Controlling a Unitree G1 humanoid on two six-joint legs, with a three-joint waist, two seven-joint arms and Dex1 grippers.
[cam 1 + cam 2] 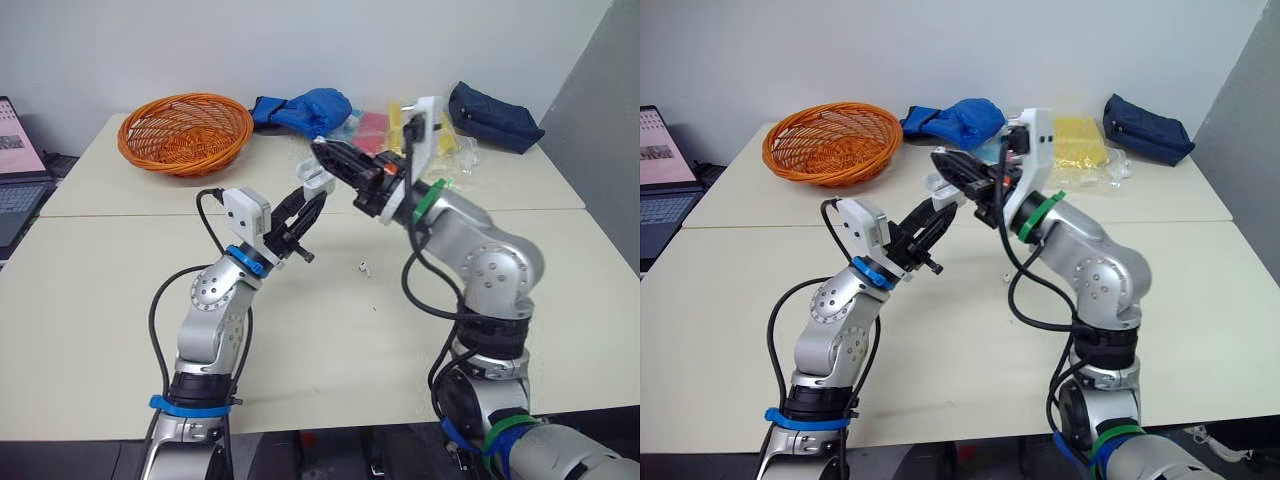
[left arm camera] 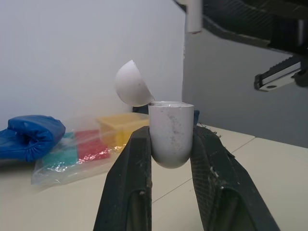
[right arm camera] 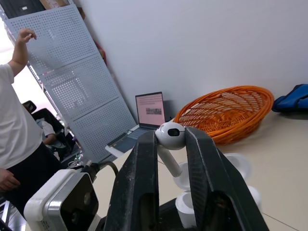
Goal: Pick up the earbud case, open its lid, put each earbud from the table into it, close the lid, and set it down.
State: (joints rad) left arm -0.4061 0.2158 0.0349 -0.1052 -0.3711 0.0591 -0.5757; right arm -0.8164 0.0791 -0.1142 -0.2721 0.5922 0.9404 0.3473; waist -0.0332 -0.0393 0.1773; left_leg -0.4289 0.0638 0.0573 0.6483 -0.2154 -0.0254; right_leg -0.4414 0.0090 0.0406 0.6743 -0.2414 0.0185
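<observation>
Cream tabletop point(image 1: 100, 290) stretches under both arms, and every place below is given from the earbud case point(image 2: 171, 120). Nearest, below the case and a little to its right, one loose earbud point(image 1: 365, 267) is left lying on the table, not yet collected.

The case itself is kept off the table, clamped upright between the two fingers of the left gripper point(image 1: 314, 195). Its lid point(image 2: 132, 85) is swung back on the hinge, so the mouth is left facing up and free to be entered.

Just above the case, the right gripper point(image 1: 322, 150) is closed on another earbud point(image 3: 169, 134). The bud is pinched by its head with the stem hanging down toward the open mouth, an orientation judged to suit lowering it straight in.

Beyond the case to the left an orange wicker basket point(image 1: 185, 130) is seen, with a laptop point(image 1: 15, 170) farther left. Behind the case a blue fabric bundle point(image 1: 310, 108) is placed, and far to the right a navy pouch point(image 1: 495, 118).
</observation>
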